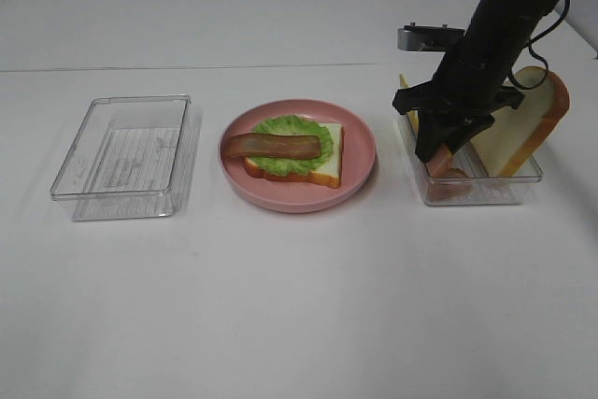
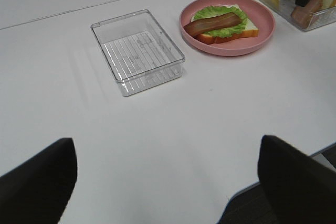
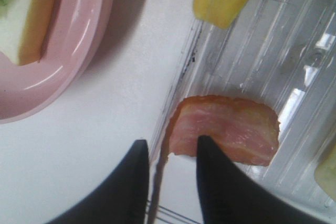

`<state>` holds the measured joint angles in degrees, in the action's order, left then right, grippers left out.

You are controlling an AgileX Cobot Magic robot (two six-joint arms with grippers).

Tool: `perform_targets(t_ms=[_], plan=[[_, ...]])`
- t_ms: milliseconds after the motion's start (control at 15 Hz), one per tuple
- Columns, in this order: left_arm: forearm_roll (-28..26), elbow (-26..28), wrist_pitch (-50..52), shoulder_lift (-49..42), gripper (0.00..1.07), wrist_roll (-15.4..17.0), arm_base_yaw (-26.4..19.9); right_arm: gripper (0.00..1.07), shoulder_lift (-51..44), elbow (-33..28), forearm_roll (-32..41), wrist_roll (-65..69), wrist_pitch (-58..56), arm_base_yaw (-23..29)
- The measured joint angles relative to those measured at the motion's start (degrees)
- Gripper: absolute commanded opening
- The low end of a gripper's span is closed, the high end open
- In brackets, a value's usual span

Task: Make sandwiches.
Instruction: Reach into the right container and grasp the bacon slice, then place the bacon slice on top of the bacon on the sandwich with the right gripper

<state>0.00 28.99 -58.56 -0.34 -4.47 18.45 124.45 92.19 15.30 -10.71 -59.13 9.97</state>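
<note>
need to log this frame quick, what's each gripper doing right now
left gripper: open, holding nothing.
right gripper: closing, tips at the bacon strip in the clear tray; no grip visible.

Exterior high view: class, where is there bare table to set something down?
The front strip of table before the empty tray, pink plate and filled tray is bare. Gaps between them are narrow; the right gripper crowds the filled tray.
</note>
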Motion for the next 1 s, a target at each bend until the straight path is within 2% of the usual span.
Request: perform_targets(t_ms=[67, 467, 867, 1000], plan=[[0.0, 0.0, 0.0, 0.0, 0.87, 0.0, 0.0, 0.0, 0.0, 0.0, 0.0, 0.0, 0.0, 0.0], [0.0, 0.0, 0.0, 0.0, 0.87, 0.0, 0.0, 0.0, -0.6, 0.0, 0.0, 0.0, -0.6, 0.0], [0.0, 0.0, 0.0, 0.0, 0.87, 0.0, 0.0, 0.0, -7.7, 0.0, 0.2, 0.0, -0.9, 0.0], [0.0, 0.0, 0.0, 0.0, 0.87, 0.0, 0.0, 0.0, -11.9, 0.0, 2.8, -0.1, -1.1, 0.0]])
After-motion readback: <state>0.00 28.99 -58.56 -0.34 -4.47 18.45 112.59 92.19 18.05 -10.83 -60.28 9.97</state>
